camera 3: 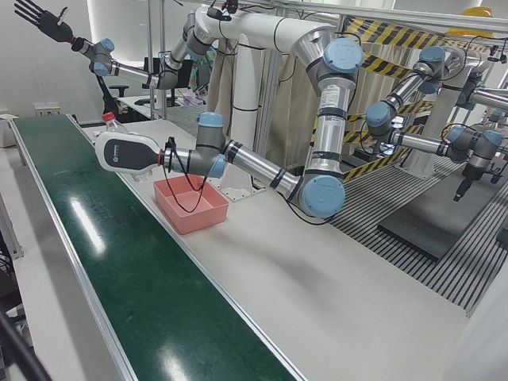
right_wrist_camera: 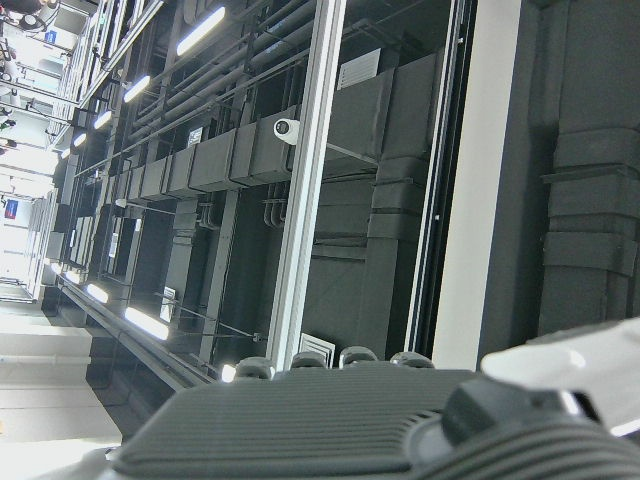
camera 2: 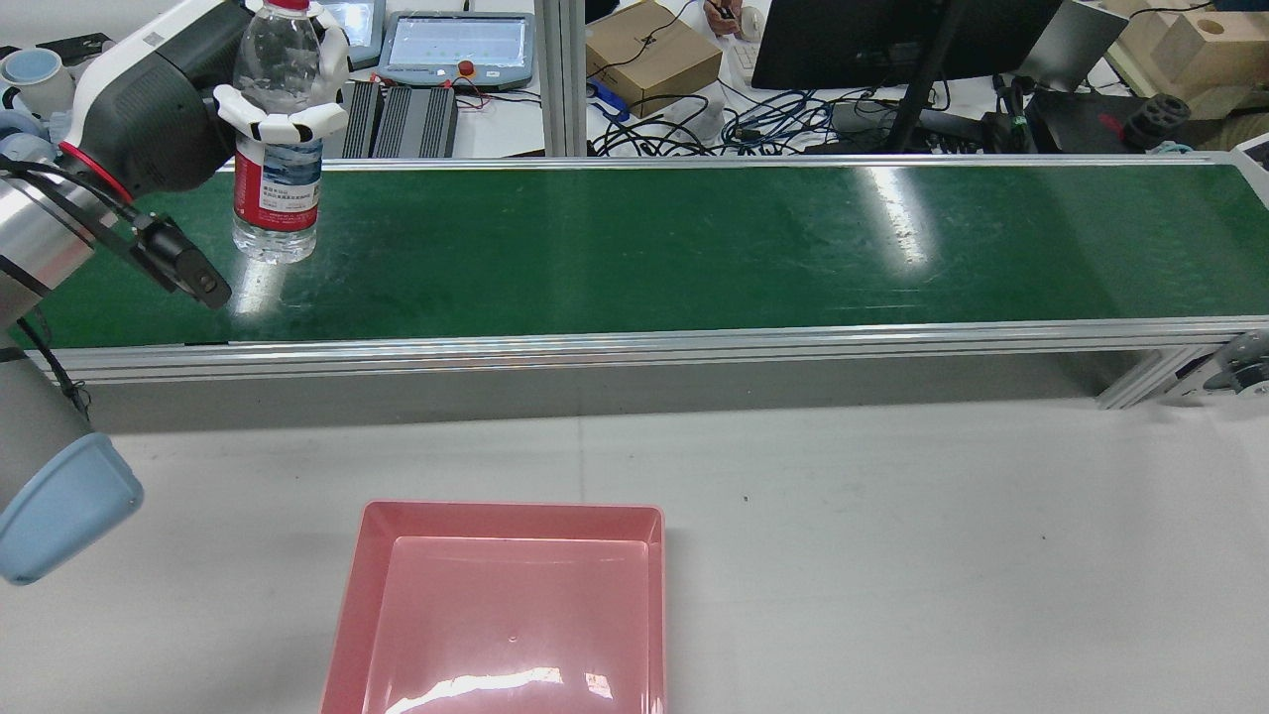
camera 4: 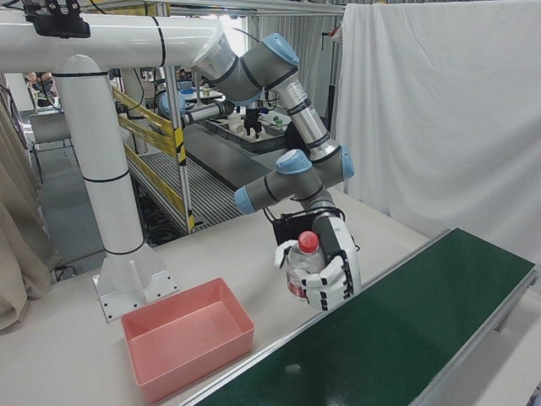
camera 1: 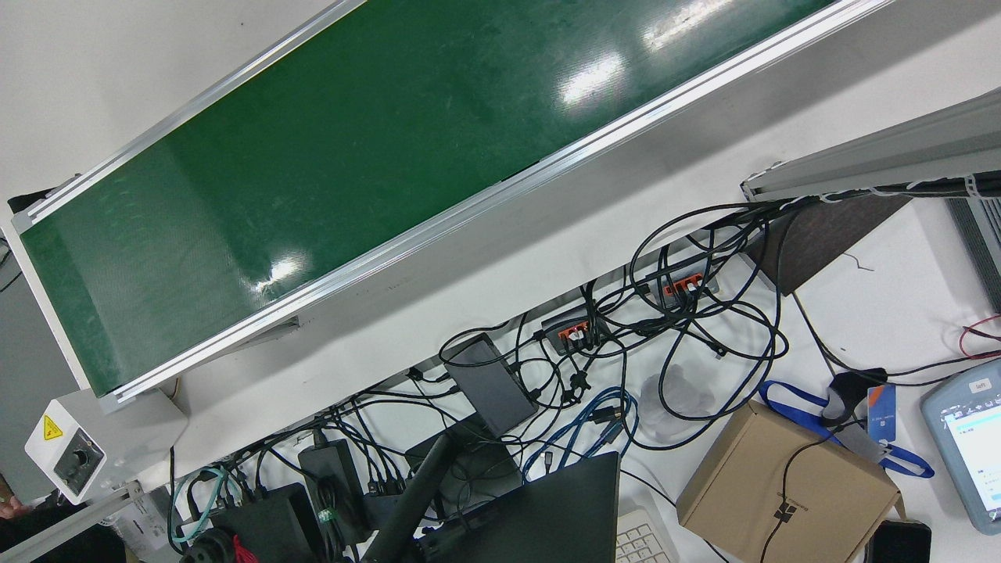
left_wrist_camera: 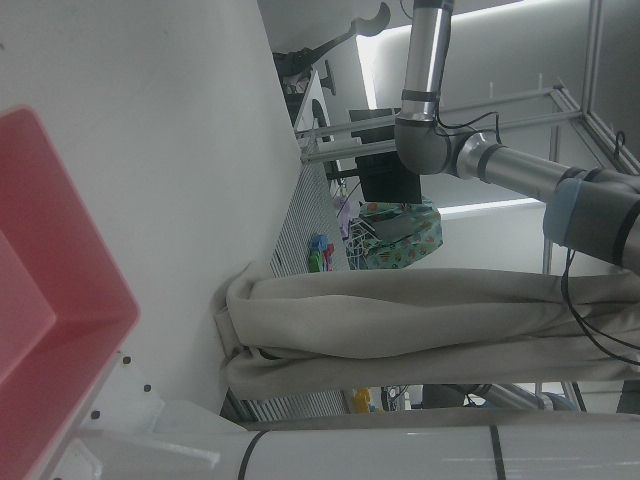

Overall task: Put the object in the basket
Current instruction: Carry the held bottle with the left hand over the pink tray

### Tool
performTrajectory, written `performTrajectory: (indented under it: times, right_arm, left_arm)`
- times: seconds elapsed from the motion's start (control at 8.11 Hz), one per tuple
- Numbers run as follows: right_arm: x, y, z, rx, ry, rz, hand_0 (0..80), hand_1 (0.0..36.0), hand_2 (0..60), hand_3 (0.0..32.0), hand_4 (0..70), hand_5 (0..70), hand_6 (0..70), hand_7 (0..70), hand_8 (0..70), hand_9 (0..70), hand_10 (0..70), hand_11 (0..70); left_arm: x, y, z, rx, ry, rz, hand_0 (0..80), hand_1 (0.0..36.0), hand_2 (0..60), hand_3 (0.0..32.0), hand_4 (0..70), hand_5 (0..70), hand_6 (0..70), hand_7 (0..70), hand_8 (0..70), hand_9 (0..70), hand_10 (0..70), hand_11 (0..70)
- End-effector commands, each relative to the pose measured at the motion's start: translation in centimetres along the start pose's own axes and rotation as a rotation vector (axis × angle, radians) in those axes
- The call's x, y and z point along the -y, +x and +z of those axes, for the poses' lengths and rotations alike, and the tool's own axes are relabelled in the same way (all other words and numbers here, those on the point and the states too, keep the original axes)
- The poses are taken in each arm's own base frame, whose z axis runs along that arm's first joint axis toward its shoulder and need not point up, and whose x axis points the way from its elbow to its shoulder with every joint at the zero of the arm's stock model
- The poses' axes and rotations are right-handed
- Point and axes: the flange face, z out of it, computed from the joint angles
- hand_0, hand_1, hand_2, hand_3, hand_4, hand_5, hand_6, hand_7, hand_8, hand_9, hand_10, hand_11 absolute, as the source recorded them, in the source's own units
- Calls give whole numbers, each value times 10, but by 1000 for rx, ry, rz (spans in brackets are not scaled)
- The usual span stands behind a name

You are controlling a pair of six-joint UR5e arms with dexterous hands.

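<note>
Bottle (camera 2: 278,178): clear, with a red cap and a red and white label. It stands upright over the left end of the green belt (camera 2: 694,248) in the rear view.
Left hand (camera 2: 283,117): its white fingers (camera 2: 297,129) are wrapped round the upper part of the bottle and hold it tight.
Right hand (camera 3: 40,20): the dark hand held up high in the left-front view may be this one. Its fingers are spread wide and it holds nothing.
Basket (camera 2: 511,509): pink, square and shallow, with nothing in it. It sits on the white table (camera 2: 892,545), on the robot's side of the belt and well apart from the bottle.
Belt edges: a silver rail (camera 2: 634,342) runs along each long side. The near rail lies between the bottle and the basket.
Open room: the belt is bare to the right of the bottle, and the table is bare between the basket and the belt.
</note>
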Motion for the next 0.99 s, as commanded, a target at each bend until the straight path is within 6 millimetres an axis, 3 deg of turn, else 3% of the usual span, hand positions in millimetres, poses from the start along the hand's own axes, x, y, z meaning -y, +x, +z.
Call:
performTrajectory:
  times: [0.0,0.12,0.37,0.49,0.62,0.74,0.86]
  right_arm:
    - [0,0,0,0,0,0,0,0,0,0,0,0,0,0,0,0,0,0]
    - [0,0,0,0,0,0,0,0,0,0,0,0,0,0,0,0,0,0]
    - [0,0,0,0,1,0,0,0,0,0,0,0,0,0,0,0,0,0]
    - [0,0,0,0,0,0,0,0,0,0,0,0,0,0,0,0,0,0]
    - [0,0,0,0,0,0,0,0,0,0,0,0,0,0,0,0,0,0]
    - [0,0,0,0,0,0,0,0,0,0,0,0,0,0,0,0,0,0]
    - [0,0,0,0,0,0,0,0,0,0,0,0,0,0,0,0,0,0]
  left_arm:
    - [-72,-17,-48,44,-107,-75,599,182,430,0,450,700,700,700,700,700,700,700]
    - [-82,-40,-50,81,-121,-99,600,179,403,0,455,700,698,695,700,700,700,700]
    - [-120,-87,-58,139,-182,-86,628,202,338,0,348,700,613,611,700,700,700,700]
    - [-131,-99,-67,115,-170,-89,642,209,332,0,352,700,608,606,700,700,700,700]
    - [-145,-133,-78,147,-162,-128,630,203,335,0,368,700,611,611,700,700,700,700]
    - [-154,-152,-85,156,-156,-120,623,202,329,0,371,700,596,600,700,700,700,700]
    - [-157,-159,-88,140,-149,-106,627,208,320,0,355,700,573,579,700,700,700,700]
